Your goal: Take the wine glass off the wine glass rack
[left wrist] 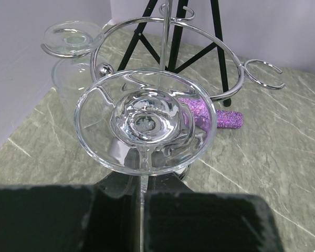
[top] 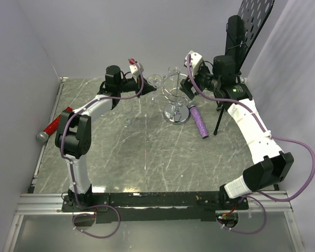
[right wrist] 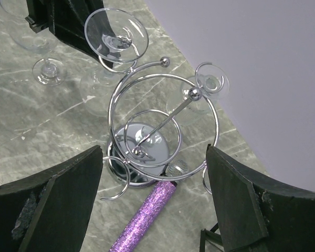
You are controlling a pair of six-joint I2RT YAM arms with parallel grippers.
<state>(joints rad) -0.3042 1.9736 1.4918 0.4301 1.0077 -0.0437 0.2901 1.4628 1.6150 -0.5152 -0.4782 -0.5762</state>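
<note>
The chrome wine glass rack (top: 174, 97) stands on its round disc base at the back middle of the table. My left gripper (top: 147, 87) is shut on the stem of a clear wine glass (top: 155, 81) at the rack's left side. In the left wrist view the glass's round foot (left wrist: 146, 121) faces the camera and its stem runs down between my fingers (left wrist: 140, 185). I cannot tell whether the foot still rests in a wire loop. A second glass (left wrist: 73, 39) hangs in another loop. My right gripper (right wrist: 155, 205) is open and empty, above the rack (right wrist: 163, 121).
A purple glitter microphone (top: 199, 121) lies against the rack's base. A black tripod stand (top: 236, 47) with a perforated panel is at the back right. Another glass (right wrist: 42, 68) stands on the table left of the rack. A red-handled tool (top: 53, 126) lies at the left edge.
</note>
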